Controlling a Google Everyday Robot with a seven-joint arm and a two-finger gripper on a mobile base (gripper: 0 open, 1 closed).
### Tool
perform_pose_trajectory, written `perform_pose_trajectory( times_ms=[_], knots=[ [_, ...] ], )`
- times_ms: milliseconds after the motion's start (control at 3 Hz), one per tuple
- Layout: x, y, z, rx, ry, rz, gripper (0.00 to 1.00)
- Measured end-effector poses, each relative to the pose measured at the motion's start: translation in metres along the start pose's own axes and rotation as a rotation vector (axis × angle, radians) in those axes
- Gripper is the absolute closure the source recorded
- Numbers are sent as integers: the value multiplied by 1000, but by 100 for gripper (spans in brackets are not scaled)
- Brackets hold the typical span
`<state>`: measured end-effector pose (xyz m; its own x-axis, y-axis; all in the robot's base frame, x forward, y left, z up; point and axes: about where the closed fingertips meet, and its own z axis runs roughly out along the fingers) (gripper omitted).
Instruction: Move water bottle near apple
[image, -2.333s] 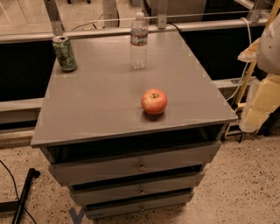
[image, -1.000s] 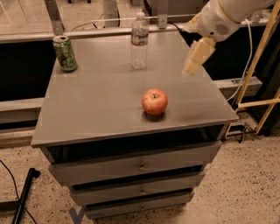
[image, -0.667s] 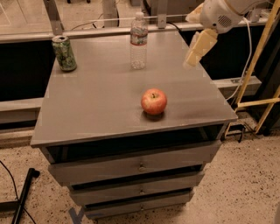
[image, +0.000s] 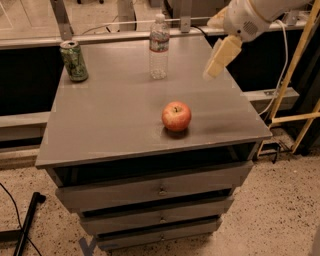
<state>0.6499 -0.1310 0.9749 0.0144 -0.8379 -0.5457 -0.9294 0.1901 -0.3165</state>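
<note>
The water bottle (image: 159, 46), clear with a white cap and a white-red label band, stands upright at the back middle of the grey cabinet top (image: 115, 125). The red apple (image: 176, 116) with yellowish patches sits nearer the front, right of centre, well apart from the bottle. My gripper (image: 220, 57) hangs from the white arm above the right back part of the top, to the right of the bottle and not touching it. It holds nothing.
A green drink can (image: 74, 61) stands at the back left corner of the top. The cabinet has several drawers (image: 160, 189) below. A rail (image: 100, 37) runs behind the cabinet. A yellow frame (image: 295, 75) stands to the right.
The arm has swung in from the far right to above the right back part of the cabinet top and has since drifted slightly left. The bottle, apple and can have not moved.
</note>
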Motion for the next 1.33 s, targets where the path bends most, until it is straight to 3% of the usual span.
perform_pose_trajectory(
  times_ms=[333,667,1000,1333],
  knots=[
    [-6,-15,18,48,-95,78,0],
    [-10,-31,43,133,-221,222,0],
    [-27,-66,64,246,-393,315,0],
    [-51,-99,86,300,-569,373,0]
  ],
)
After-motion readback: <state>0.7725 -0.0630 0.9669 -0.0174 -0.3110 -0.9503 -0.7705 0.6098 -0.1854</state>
